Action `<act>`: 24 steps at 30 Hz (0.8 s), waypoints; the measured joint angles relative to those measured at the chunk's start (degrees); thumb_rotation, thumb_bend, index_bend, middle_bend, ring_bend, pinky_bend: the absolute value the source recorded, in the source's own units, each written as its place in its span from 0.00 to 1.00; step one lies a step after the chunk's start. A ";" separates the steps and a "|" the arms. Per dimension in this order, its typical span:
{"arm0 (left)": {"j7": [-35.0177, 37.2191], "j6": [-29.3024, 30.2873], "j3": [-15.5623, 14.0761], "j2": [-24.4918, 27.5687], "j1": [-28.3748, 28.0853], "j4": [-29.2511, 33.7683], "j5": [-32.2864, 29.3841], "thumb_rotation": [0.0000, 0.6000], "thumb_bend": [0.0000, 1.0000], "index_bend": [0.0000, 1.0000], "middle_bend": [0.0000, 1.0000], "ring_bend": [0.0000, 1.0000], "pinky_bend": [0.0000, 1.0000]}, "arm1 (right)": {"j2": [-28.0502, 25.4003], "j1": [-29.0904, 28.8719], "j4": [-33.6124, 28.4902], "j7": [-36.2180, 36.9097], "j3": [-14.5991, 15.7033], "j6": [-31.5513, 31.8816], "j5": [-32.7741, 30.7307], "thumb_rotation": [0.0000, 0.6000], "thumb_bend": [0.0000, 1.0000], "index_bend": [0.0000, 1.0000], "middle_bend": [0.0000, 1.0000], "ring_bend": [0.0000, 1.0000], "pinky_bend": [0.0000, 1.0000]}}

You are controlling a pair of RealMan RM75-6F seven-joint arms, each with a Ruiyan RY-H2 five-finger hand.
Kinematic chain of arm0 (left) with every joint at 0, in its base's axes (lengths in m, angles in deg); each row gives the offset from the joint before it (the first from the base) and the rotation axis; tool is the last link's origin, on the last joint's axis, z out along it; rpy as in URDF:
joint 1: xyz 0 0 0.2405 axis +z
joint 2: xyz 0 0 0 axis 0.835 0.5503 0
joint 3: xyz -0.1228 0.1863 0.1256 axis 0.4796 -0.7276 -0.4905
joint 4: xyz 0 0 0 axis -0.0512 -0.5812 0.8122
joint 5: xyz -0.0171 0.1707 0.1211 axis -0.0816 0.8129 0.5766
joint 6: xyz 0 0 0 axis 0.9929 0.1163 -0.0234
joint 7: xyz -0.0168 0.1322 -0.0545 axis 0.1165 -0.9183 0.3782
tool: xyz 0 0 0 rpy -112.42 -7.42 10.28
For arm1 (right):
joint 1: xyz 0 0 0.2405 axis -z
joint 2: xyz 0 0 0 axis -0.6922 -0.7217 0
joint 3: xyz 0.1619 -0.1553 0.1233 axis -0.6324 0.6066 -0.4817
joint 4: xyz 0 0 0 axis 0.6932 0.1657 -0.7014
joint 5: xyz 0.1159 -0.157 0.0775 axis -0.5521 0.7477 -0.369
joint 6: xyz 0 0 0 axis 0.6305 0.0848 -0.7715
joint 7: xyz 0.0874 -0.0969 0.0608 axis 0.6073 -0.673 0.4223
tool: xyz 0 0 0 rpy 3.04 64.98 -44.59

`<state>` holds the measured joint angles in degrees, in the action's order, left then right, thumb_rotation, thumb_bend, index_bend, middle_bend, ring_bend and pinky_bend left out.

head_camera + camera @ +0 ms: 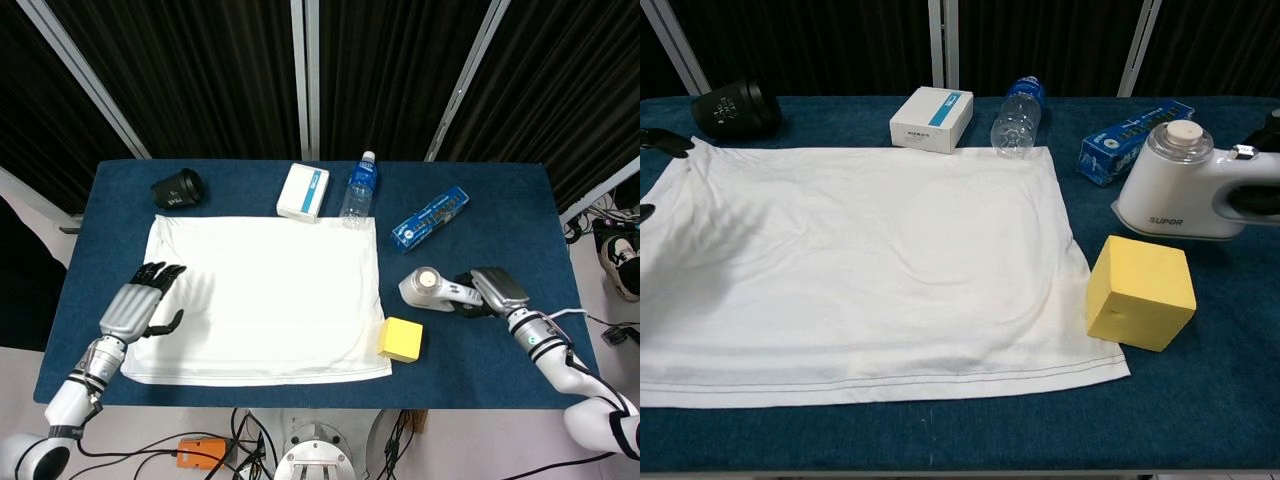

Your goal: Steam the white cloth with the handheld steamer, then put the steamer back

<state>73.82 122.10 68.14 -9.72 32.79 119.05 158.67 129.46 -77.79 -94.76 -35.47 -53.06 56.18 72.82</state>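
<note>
White rectangular cloth (860, 260) spread on dark blue surface (1200, 420), white handheld steamer (1185, 185) off the cloth's right edge, yellow foam cube (1140, 292) beside it, clear plastic bottle (1017, 117) behind
</note>
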 measured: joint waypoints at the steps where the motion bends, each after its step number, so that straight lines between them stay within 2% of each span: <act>1: 0.06 0.25 0.00 0.17 0.29 0.21 -0.17 0.62 0.38 0.06 0.08 0.00 0.00 | 0.60 0.06 1.21 0.92 0.21 -0.26 0.52 1.00 0.57 0.82 0.85 0.70 0.48; 4: 0.09 1.04 -0.04 0.77 1.19 0.83 -0.53 0.62 0.38 0.06 0.08 0.00 0.00 | 2.67 0.09 5.08 2.86 0.66 -1.24 1.74 1.00 0.47 0.69 0.75 0.58 0.41; 8: 0.07 1.99 -0.12 1.65 2.27 1.55 -0.87 0.62 0.38 0.06 0.08 0.00 0.00 | 4.88 -0.07 8.68 3.93 0.82 -2.65 2.35 1.00 0.28 0.45 0.50 0.35 0.30; 9: 0.09 2.33 -0.11 1.94 2.59 1.73 -0.93 0.62 0.38 0.06 0.08 0.00 0.00 | 5.19 0.00 9.05 3.74 0.78 -2.61 2.37 1.00 0.23 0.37 0.42 0.27 0.27; 13: 0.23 3.21 -0.15 3.12 3.58 2.24 -1.03 0.62 0.38 0.06 0.08 0.00 0.00 | 4.91 0.51 8.51 1.83 0.61 -2.17 1.84 1.00 0.12 0.16 0.24 0.09 0.18; 17: 0.28 4.05 -0.30 4.50 4.57 2.50 -1.07 0.62 0.38 0.06 0.08 0.00 0.00 | 3.77 1.40 6.59 -1.35 0.43 -1.28 0.81 1.00 0.09 0.03 0.13 0.01 0.09; 24: 1.70 6.09 -0.17 6.86 6.72 2.59 -1.24 0.62 0.38 0.06 0.08 0.00 0.00 | 0.25 3.89 2.24 -5.07 -0.85 1.94 -1.96 1.00 0.09 0.00 0.10 0.00 0.06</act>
<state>75.52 128.19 67.97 -2.86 39.50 121.64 157.43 129.71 -73.91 -92.52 -40.54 -53.91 58.12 70.85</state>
